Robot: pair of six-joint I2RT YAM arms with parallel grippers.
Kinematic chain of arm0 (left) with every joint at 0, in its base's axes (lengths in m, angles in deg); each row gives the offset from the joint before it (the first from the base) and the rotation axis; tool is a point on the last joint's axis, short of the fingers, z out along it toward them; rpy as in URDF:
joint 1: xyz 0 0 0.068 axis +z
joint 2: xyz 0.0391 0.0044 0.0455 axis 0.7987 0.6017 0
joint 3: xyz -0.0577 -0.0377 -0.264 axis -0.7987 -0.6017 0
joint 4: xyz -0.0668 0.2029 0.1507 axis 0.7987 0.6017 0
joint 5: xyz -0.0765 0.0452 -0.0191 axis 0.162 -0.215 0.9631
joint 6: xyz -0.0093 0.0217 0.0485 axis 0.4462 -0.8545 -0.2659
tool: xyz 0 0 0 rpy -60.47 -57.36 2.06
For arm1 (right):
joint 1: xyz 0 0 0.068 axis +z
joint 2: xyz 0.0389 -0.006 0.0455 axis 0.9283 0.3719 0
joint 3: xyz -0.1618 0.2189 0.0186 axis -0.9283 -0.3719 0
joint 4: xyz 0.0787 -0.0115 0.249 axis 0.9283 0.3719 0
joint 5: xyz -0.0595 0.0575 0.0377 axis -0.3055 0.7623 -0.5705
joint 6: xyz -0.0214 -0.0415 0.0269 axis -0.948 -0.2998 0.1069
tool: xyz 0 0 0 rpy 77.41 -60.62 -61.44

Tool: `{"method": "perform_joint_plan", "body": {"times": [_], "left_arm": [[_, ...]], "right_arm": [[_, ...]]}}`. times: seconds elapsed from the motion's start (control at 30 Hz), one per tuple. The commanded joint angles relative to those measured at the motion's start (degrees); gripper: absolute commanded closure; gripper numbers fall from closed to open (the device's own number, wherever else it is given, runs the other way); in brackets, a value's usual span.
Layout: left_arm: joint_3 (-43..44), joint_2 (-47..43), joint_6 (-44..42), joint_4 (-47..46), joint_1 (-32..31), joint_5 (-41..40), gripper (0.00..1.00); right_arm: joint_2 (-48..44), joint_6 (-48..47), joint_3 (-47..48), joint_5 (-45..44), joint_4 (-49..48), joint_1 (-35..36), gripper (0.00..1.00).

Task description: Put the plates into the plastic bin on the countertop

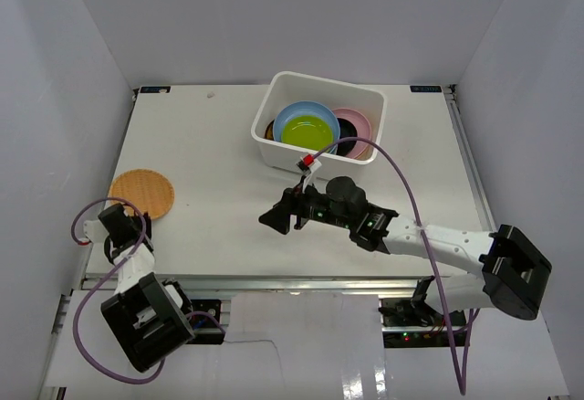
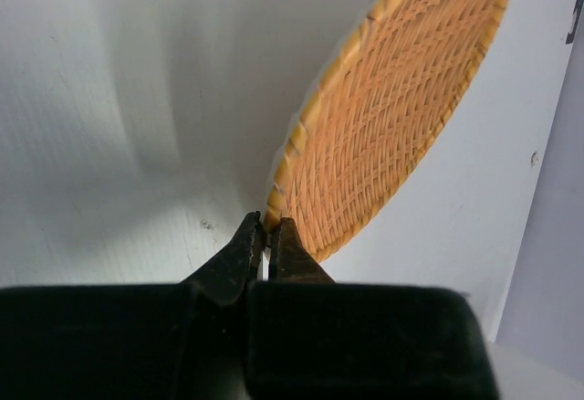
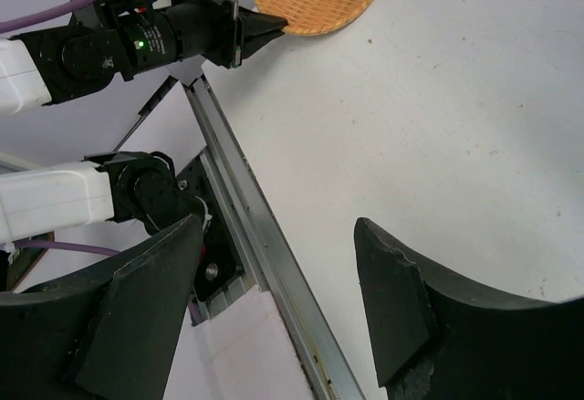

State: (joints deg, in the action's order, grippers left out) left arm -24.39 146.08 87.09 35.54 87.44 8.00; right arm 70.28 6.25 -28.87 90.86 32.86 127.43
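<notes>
From above, your left fingers (image 1: 128, 221) pinch the orange plate (image 1: 141, 193) at the left side of the worktop (image 1: 210, 144). It is well apart from the bin (image 1: 274, 149), which holds other plates (image 1: 307, 132).

In the left wrist view, the fingers are closed on the plate's rim.

In the right wrist view, your right fingers (image 3: 401, 300) are wide open and hold nothing.

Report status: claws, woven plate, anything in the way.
Left claw shut on rim of orange woven round plate. Right claw open, empty. It sits in front of white plastic bin, not in the way.
</notes>
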Motion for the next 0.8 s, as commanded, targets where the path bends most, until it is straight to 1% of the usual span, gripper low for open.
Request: {"method": "perform_joint_plan", "body": {"times": [0.0,0.1,0.23,0.27,0.37,0.4,0.43,0.47,0.5,0.6,0.63,0.67,0.77], "left_arm": [[-1.22,-0.30,-3.18,2.10,0.11,0.55,1.00],[-2.10,-0.65,-3.71,1.14,0.19,3.61,1.00],[-2.19,-2.84,-4.85,-0.27,0.19,11.17,1.00],[-1.93,-4.50,-5.03,-0.27,0.11,15.19,1.00],[1.84,-6.27,-5.12,-0.18,0.19,23.20,1.00],[3.16,-7.50,-4.94,-0.27,0.11,28.02,1.00],[5.96,-7.94,-4.86,-0.27,0.02,30.67,1.00],[7.46,-8.21,-5.12,-0.18,-0.33,35.31,1.00],[8.96,-8.21,-5.03,0.08,-1.29,36.66,1.00],[13.53,-9.52,-5.64,0.08,-6.03,38.26,1.00],[14.59,-11.10,-5.99,0.17,-8.05,38.35,1.00],[16.86,-12.33,-6.52,0.17,-8.76,38.43,1.00],[20.21,-12.96,-6.53,0.26,-11.49,39.22,1.00]], "right_arm": [[-2.51,-1.51,-0.01,0.19,-0.41,-0.64,0.26],[-3.83,-1.68,-0.10,-0.51,0.03,-0.73,0.26],[-4.80,-2.82,0.34,-1.31,1.00,-1.08,0.26],[-4.72,-3.09,0.69,-1.31,1.87,-1.78,0.26],[-4.54,-3.36,2.01,1.41,3.11,-4.59,0.16],[-4.37,-2.92,2.19,2.72,3.11,-5.73,0.10],[-4.10,-1.96,3.32,6.56,3.28,-8.18,0.07],[-3.23,-1.69,4.29,8.60,3.72,-9.42,0.02],[-2.61,-1.60,5.52,10.10,4.77,-11.43,0.02],[-0.16,-2.12,10.79,13.89,7.85,-13.29,0.09],[0.46,-2.30,11.93,14.51,8.38,-13.91,0.09],[1.78,-2.82,14.21,15.38,9.51,-14.17,0.10],[3.72,-3.18,18.26,16.53,10.32,-14.35,0.10]]}}
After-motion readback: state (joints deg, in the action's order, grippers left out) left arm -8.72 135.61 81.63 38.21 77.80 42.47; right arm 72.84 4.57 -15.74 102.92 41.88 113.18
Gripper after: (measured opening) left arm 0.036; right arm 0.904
